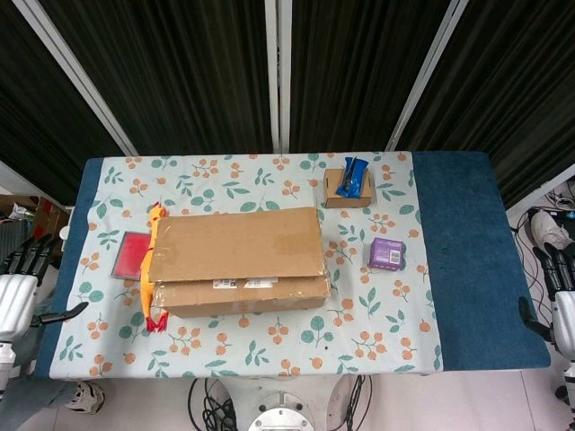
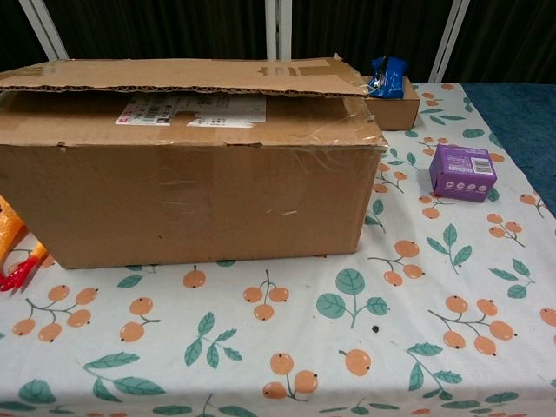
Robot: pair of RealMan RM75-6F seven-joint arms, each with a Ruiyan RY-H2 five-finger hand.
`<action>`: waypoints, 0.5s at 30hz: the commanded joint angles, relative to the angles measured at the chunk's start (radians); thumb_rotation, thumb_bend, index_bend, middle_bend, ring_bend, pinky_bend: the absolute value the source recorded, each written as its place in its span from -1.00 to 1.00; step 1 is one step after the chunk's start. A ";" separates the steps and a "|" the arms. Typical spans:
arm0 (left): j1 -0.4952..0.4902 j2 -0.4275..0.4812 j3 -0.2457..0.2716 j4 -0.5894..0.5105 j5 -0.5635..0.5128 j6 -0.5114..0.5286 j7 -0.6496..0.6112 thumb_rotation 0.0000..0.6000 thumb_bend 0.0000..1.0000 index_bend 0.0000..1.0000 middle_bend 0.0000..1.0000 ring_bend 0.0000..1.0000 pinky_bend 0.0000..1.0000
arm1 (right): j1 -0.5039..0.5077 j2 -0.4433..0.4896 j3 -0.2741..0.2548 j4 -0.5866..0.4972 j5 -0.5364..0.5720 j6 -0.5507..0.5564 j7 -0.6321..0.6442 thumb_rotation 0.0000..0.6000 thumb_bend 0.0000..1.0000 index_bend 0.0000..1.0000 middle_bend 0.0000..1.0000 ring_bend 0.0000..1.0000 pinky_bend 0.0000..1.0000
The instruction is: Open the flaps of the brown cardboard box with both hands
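The brown cardboard box [image 1: 238, 260] lies in the middle of the floral tablecloth, its flaps folded down over the top. In the chest view the box [image 2: 187, 187] fills the left half, and its far top flap [image 2: 174, 76] sits slightly raised above the near flap. My left hand [image 1: 20, 287] hangs off the table's left edge, fingers apart, holding nothing. At the far right edge my right hand [image 1: 557, 301] also stays off the table, fingers spread and empty. Neither hand touches the box, and neither shows in the chest view.
A yellow rubber chicken [image 1: 151, 269] lies along the box's left side, by a red card [image 1: 133, 254]. A small closed carton with a blue packet [image 1: 350, 186] stands behind right. A purple box [image 1: 387, 253] sits right of the cardboard box. A blue mat [image 1: 467, 242] covers the table's right end.
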 commanded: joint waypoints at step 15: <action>-0.030 0.008 -0.015 -0.115 0.060 0.003 -0.002 -0.01 -1.00 -0.88 -0.92 -0.91 -0.67 | -0.007 0.019 0.009 -0.007 -0.001 0.016 0.028 1.00 -0.30 -1.00 -1.00 -1.00 -1.00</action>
